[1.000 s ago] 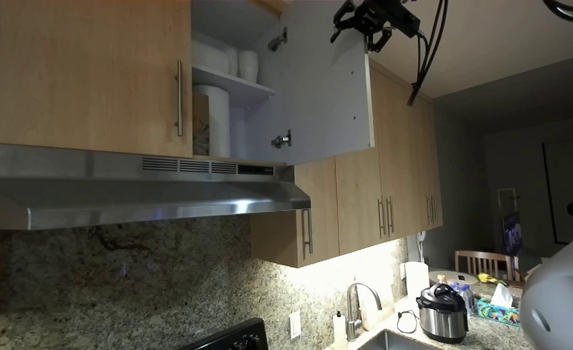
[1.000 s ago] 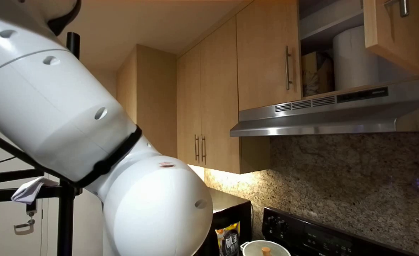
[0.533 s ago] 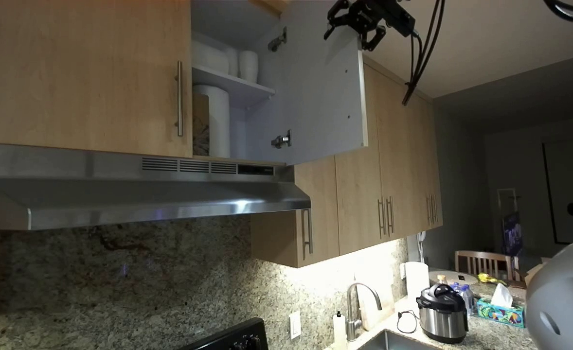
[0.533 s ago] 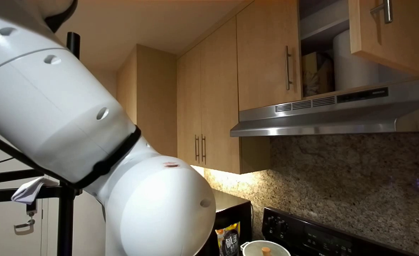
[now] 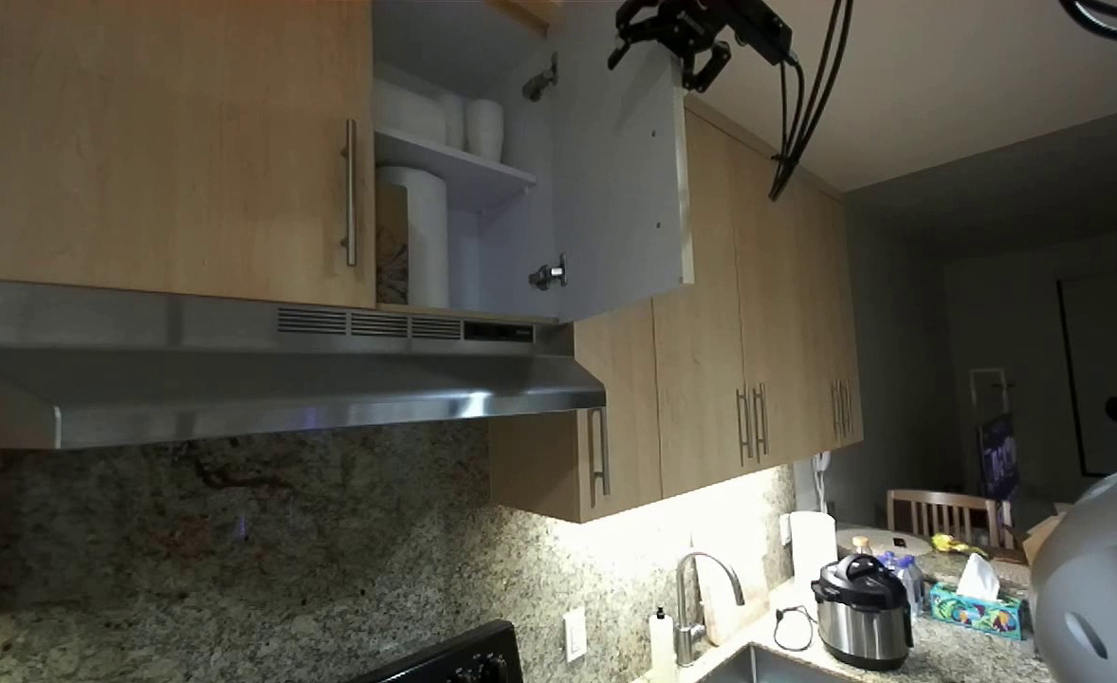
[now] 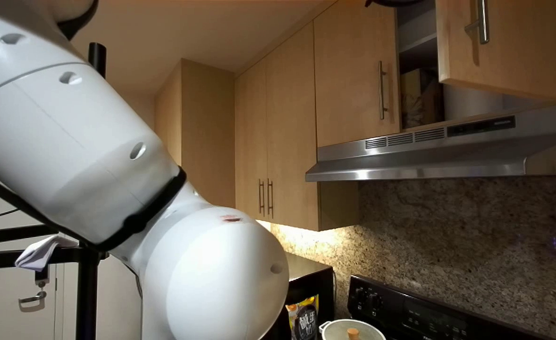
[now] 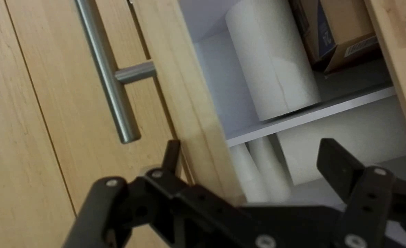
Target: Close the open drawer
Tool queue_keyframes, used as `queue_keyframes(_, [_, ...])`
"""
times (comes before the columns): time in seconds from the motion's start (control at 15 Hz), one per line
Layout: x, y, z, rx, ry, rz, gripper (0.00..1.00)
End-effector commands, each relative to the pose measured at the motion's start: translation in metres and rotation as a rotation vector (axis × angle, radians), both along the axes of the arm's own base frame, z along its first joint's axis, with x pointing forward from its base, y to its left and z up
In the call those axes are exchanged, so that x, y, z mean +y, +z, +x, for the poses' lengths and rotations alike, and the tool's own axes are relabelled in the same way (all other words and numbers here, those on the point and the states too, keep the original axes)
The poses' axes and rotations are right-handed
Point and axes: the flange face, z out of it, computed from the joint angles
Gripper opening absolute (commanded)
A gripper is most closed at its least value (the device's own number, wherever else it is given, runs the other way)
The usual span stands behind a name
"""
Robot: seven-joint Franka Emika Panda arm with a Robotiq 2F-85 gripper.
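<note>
No drawer shows; what stands open is a wooden cabinet door with a pale inner face [image 5: 620, 190], above the range hood. Its outer face with a bar handle shows in an exterior view [image 6: 509, 56]. My gripper [image 5: 655, 74] is open at the door's upper free corner, with its fingers on either side of the door. In the wrist view the gripper [image 7: 251, 148] has the door's edge [image 7: 192, 103] between its fingers, close to the left one. I cannot tell if that finger touches. The door handle [image 7: 103, 69] lies outside the left finger.
The cabinet holds paper rolls [image 7: 275, 62] and a cardboard box [image 7: 344, 31] on a shelf [image 7: 310, 115]. A shut door with a handle [image 5: 350, 190] is beside the opening. The range hood [image 5: 283, 389] juts out below. Cables [image 5: 810, 104] hang from the gripper.
The gripper has moved left in an exterior view, and the door has swung with it partway towards its frame. The cabinet opening looks narrower. The white arm has shifted slightly.
</note>
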Motion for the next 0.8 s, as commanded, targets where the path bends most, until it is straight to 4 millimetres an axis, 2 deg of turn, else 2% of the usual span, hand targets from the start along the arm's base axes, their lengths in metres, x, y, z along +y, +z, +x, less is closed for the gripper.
queue_keyframes(0.0, [0.019,-0.002,0.020,0.021,0.085,-0.036,1.00])
queue_keyframes(0.4, [0.052,-0.005,0.034,0.041,0.170,-0.076,1.00])
queue_keyframes(0.73, [0.068,-0.013,0.051,0.057,0.192,-0.078,1.00])
